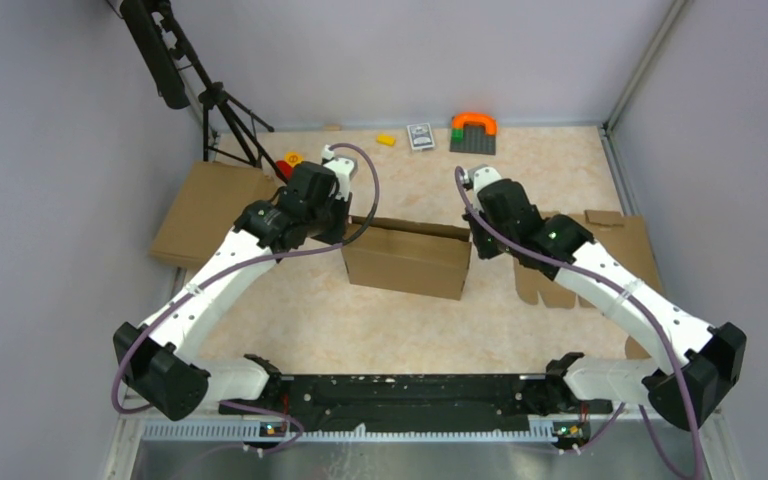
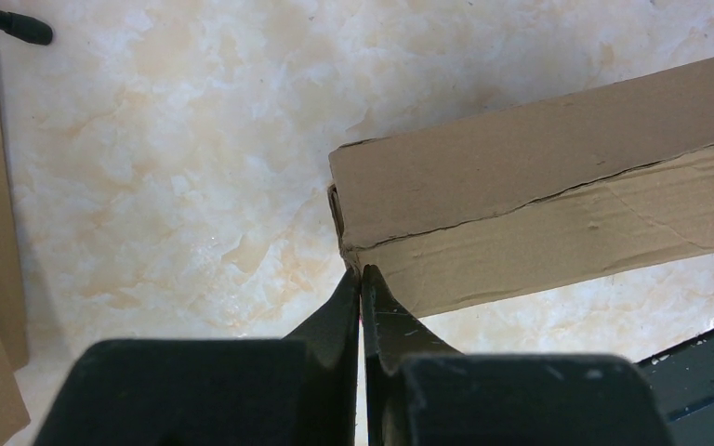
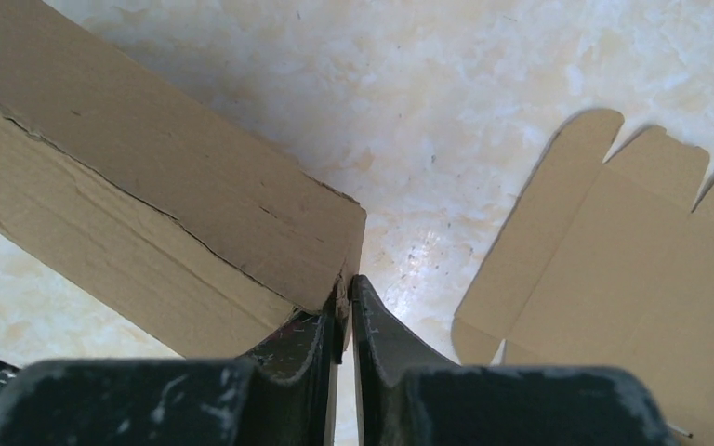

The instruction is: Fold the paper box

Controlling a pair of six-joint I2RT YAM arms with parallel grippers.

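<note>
Far-left corner: black tripod [image 1: 225, 110], legs planted on the bench [image 1: 300, 310].
Left edge: flat brown cardboard sheets [image 1: 205, 210], partly over the edge, well apart from the box.
Beside the tripod feet: small red and yellow piece [image 1: 290, 160], too small to make out.
Left gripper [image 1: 343, 215]: at the left end of the box. Seen from the wrist [image 2: 361, 279], fingers pressed together with tips touching the lower corner of that end. Closed, with no cardboard visible between them.
Paper box [image 1: 408, 260]: mid-bench, between the two grippers, long side facing the near edge, slightly skewed. Walls upright, a dark seam running along the length in both wrist views [image 2: 539, 186] [image 3: 149, 195].
Far edge, middle: yellow block [image 1: 387, 139], then a small printed pack [image 1: 421, 135], then an orange arch [image 1: 474, 123] on a grey baseplate [image 1: 472, 144] – all well apart from the box.
Right gripper [image 1: 470, 228]: at the right end of the box. Seen from the wrist [image 3: 346, 297], fingers nearly together – clamped on a thin cardboard edge at the end corner.
Right edge: flat cardboard blank [image 1: 620, 240] with notched tabs, lying under the right arm, near the box but not touching [image 3: 632, 279].
</note>
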